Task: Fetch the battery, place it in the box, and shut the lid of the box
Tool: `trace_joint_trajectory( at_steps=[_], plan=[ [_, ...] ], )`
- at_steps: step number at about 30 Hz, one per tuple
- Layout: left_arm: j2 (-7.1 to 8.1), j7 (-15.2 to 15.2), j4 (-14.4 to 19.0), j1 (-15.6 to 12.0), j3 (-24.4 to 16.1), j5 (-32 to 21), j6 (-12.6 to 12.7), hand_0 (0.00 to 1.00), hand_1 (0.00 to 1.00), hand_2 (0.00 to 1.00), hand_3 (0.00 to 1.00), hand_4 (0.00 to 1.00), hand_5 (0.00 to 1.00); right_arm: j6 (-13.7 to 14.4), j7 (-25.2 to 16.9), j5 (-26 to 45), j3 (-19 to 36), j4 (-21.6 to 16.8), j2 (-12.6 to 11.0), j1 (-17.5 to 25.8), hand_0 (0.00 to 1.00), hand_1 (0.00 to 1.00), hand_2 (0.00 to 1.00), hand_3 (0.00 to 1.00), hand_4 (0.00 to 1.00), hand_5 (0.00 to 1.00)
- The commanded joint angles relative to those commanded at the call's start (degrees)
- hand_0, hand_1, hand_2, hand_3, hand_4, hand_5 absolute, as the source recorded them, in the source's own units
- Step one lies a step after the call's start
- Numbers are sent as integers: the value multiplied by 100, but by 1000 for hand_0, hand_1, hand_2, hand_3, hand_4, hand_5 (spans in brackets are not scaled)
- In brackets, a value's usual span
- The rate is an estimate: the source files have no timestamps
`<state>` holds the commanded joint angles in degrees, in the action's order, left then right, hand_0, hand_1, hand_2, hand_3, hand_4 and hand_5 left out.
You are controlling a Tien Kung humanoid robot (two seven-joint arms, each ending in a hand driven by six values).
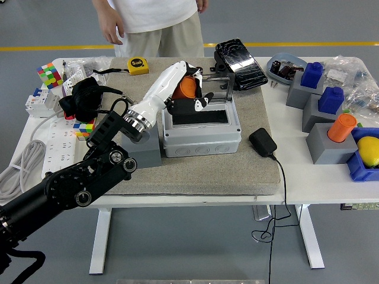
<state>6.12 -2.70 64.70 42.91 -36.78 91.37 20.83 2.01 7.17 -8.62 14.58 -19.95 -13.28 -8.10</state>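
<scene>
My left hand [188, 92] is white with dark fingertips and is shut on an orange cylindrical battery [186, 87]. It holds the battery over the far left part of the open grey box [201, 127]. The box's clear lid [220, 89] stands upright behind the opening. The grey block [145, 152] that held the battery stands left of the box, partly hidden by my forearm. My right hand is out of view.
A black adapter [263, 142] with its cable lies right of the box. Grey blocks with blue pieces and another orange battery [341, 128] stand at the right. A black cloth [86, 97], cubes and power strips lie at the left. A person [154, 23] stands at the far side.
</scene>
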Motion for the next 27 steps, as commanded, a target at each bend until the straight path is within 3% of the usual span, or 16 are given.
trace_joint_trajectory(
  at_steps=[7,8,9,13,14,15,20,21,27],
  plan=[
    [-351,741,-733,620,915,632,-205,232,104,128,197,598,2,-1,3,18,-59,2,-6,-4,677,720,715,689,998,694],
    [-400,791,-836,666,1007,648,-222,232,104,128,197,598,2,-1,3,19,-66,1,-6,-5,677,720,715,689,998,694],
    [-435,823,-909,697,1065,656,-229,253,136,155,228,663,2,-1,2,21,-69,0,-6,-6,676,720,715,689,998,694],
    [-599,927,-1156,768,1231,573,-220,253,136,155,228,663,2,-1,2,31,-106,-1,-11,-10,676,720,715,689,998,694],
    [-612,928,-1184,757,1228,550,-210,253,136,155,228,663,2,-1,3,33,-114,0,-13,-9,676,720,715,689,998,694],
    [-612,923,-1203,743,1221,533,-198,477,394,399,522,881,2,0,3,36,-121,0,-14,-8,676,720,715,689,998,694],
    [-612,878,-1290,726,1258,522,-99,477,394,399,522,881,2,-1,3,38,-130,-3,-14,-22,676,720,715,689,998,694],
    [-612,873,-1310,730,1278,508,-98,570,497,477,599,903,2,0,2,36,-129,-4,-16,-24,676,720,715,689,998,694],
    [-612,870,-1411,734,1306,443,-110,590,522,498,620,912,2,1,3,40,-148,-4,-26,-30,676,720,715,689,998,694]
  ],
)
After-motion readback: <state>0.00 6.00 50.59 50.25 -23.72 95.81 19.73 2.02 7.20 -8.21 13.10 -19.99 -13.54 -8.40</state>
